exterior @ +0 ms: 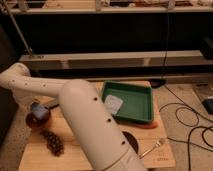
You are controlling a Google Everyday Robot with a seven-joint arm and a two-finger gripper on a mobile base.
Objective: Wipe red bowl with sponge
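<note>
The red bowl (38, 121) sits on the left part of the wooden table (90, 155). The light-blue sponge (36, 107) rests in the bowl's top, pressed down at its rim. My gripper (42, 106) is at the end of the white arm (75, 107), which sweeps in from the bottom centre and curls back over the bowl. The gripper is shut on the sponge, and its dark fingers are mostly hidden by the arm's forearm.
A green rectangular tray (142, 107) with a white item (113, 104) in it stands at the table's back right. An orange object (148, 125) lies by its front edge. A brown lumpy thing (53, 142) lies front left, a fork (152, 147) front right. Cables run over the floor to the right.
</note>
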